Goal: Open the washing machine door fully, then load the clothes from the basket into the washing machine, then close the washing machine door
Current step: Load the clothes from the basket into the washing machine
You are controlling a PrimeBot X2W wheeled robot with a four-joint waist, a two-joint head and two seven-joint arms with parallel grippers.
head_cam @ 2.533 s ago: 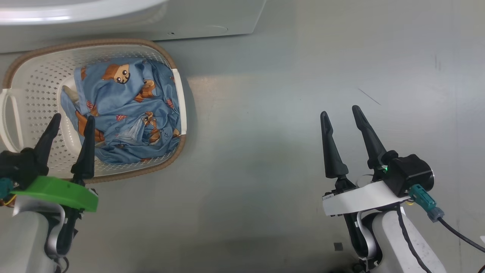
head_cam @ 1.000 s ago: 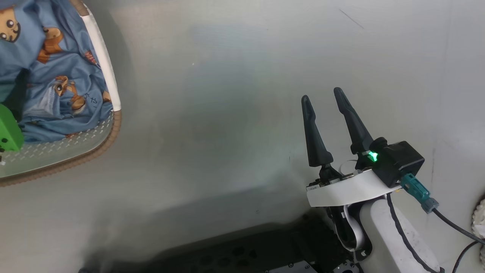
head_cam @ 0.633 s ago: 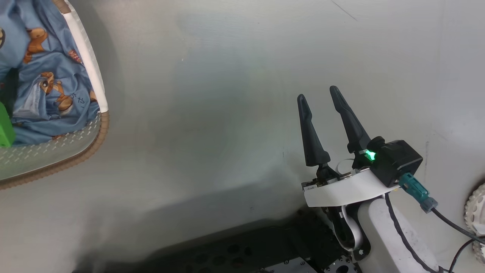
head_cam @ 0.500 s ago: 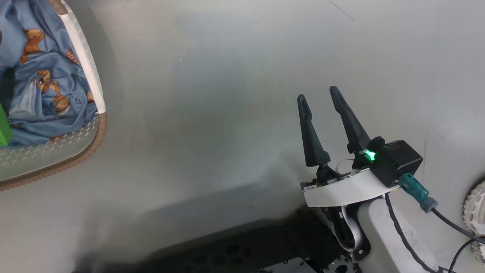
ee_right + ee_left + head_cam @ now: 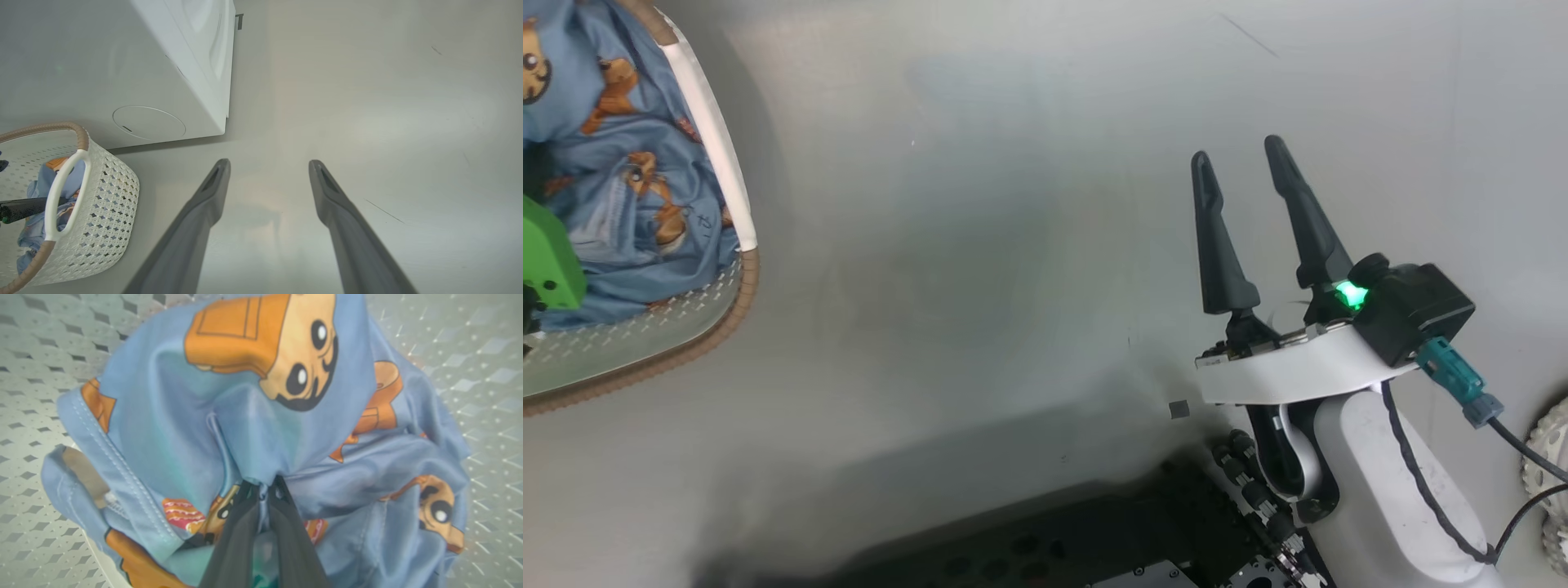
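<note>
Left gripper (image 5: 263,489) pinches a fold of the light blue, cartoon-printed fabric clothes (image 5: 294,428), which lie bunched around its fingertips inside the cream perforated plastic basket (image 5: 28,396). Right gripper (image 5: 1237,151) hangs spread wide and empty over the grey floor (image 5: 972,245), well apart from the basket.

The left hand (image 5: 263,489) is pinched tight at its tips, while the right hand (image 5: 1237,149) hovers spread wide.

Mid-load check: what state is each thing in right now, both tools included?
washing machine: door state cannot be told.
basket: upright on the floor beside the washing machine, loaded.
clothes: bunched in the basket.
left tool: shut on a fold of the clothes.
right tool: open, empty, above the floor.
</note>
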